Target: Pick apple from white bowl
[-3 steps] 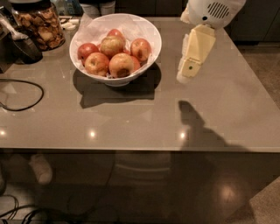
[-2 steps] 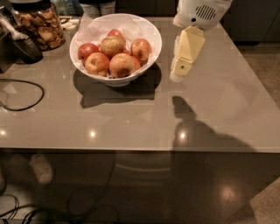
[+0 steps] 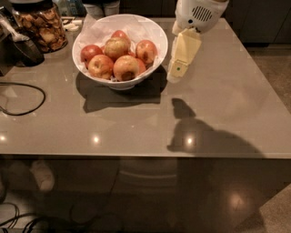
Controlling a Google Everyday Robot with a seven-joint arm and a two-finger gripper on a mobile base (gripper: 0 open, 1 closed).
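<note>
Your grey table [image 3: 227, 113] fills most of the view. The white bowl [image 3: 119, 83] stands toward its far left, lined with crumpled paper and heaped with apples. A glass jar [image 3: 43, 27] of brown snacks sits beyond it. The gripper [image 3: 175, 73] hangs just beside the bowl's right rim; you cannot tell whether it is clenched or released. The apple [image 3: 126, 67] lies at the pile's front.

Reaching in from the upper right; gripper [image 3: 175, 73] angled down and slightly leftward, cream-coloured, tip lowest. Up and right of that tip, white vented wrist housing [image 3: 200, 13], cropped at top.
</note>
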